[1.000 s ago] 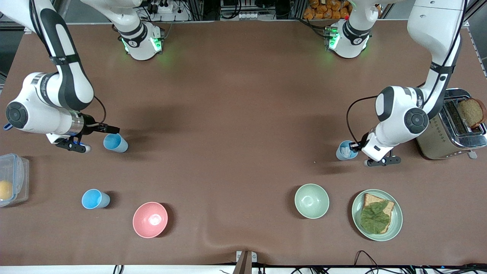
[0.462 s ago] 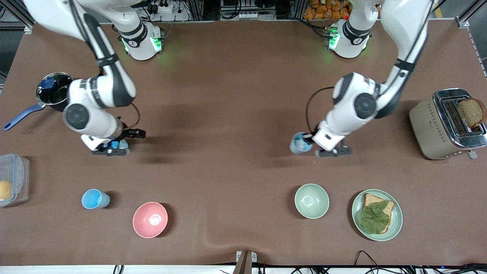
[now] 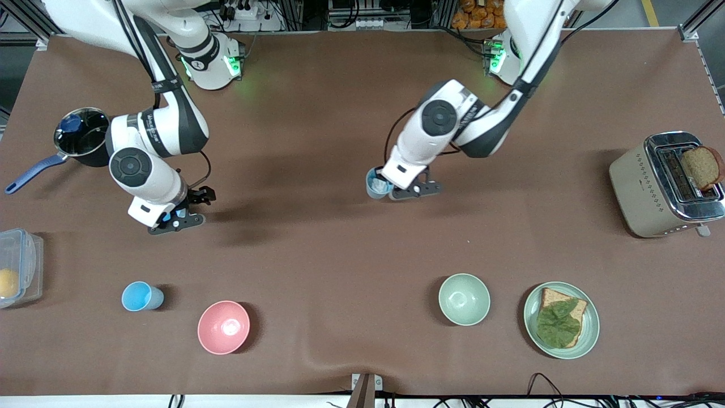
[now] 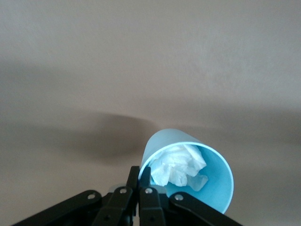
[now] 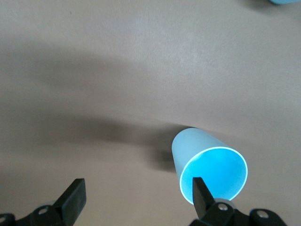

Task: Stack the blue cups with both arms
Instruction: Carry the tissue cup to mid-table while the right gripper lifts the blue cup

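Left gripper (image 3: 388,190), over mid-table, is pinched tight on the rim of a blue cup (image 3: 374,182), one finger inside and one outside. Cup hangs mouth-up w/ its axis slightly tilted.

Right gripper (image 3: 175,216) is spread wide, holding nothing, low over a second blue cup (image 5: 210,170) standing upright on the table toward the right arm's end. That cup sits off-centre, below one finger (image 5: 199,190), not btwn the pair; not touching.

Front view hides this cup almost wholly. The left wrist view shows crumpled white paper (image 4: 178,165) inside the held cup.

A third blue cup (image 3: 141,296) stands nearer the camera, well apart.
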Robot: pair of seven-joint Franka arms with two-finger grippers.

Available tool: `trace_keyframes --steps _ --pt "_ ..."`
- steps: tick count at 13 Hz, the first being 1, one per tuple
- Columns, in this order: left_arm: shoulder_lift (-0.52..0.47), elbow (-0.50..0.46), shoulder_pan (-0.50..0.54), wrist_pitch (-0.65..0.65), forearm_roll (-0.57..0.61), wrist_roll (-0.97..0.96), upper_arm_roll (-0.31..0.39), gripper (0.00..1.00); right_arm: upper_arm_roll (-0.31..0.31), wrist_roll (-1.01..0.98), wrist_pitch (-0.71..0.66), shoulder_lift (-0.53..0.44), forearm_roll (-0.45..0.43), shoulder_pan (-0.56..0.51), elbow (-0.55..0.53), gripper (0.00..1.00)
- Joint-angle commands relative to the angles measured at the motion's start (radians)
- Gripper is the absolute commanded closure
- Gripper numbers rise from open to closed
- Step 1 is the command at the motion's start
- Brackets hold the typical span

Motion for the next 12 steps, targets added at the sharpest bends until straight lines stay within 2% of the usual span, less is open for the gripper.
trace_keyframes --steps 1,2,3,4,5,6,7,8,10,12 --pt "0.060 0.063 -0.041 -0.020 0.083 -0.106 0.007 1.00 0.008 -0.004 0.010 0.034 -0.133 -0.014 -0.017 0.00" --pt "0.070 0.065 -0.070 -0.020 0.083 -0.120 0.009 1.00 0.008 -0.001 0.010 0.045 -0.185 -0.024 -0.022 0.00" --pt "0.071 0.065 -0.081 -0.020 0.083 -0.138 0.009 1.00 0.008 0.005 0.011 0.057 -0.192 -0.020 -0.021 0.00" --pt "0.071 0.068 -0.083 -0.020 0.084 -0.143 0.009 0.82 0.008 0.011 0.017 0.066 -0.194 -0.014 -0.019 0.00" --pt "0.071 0.071 -0.077 -0.020 0.084 -0.143 0.010 0.33 0.008 0.017 0.034 0.074 -0.194 -0.014 -0.021 0.00" --pt "0.070 0.066 -0.072 -0.021 0.087 -0.143 0.010 0.08 0.008 0.017 0.040 0.085 -0.194 -0.014 -0.021 0.00" --pt "0.068 0.063 -0.071 -0.023 0.090 -0.145 0.012 0.00 0.008 0.017 0.042 0.100 -0.204 -0.012 -0.019 0.00" --pt "0.061 0.065 -0.069 -0.030 0.090 -0.146 0.019 0.00 0.008 0.015 0.040 0.102 -0.236 -0.012 -0.021 0.00" --pt "0.022 0.074 -0.061 -0.076 0.090 -0.140 0.042 0.00 0.008 0.017 0.040 0.114 -0.359 -0.026 -0.021 0.00" --pt "-0.043 0.082 -0.019 -0.127 0.094 -0.129 0.049 0.00 0.008 0.015 0.039 0.125 -0.407 -0.021 -0.022 0.80"
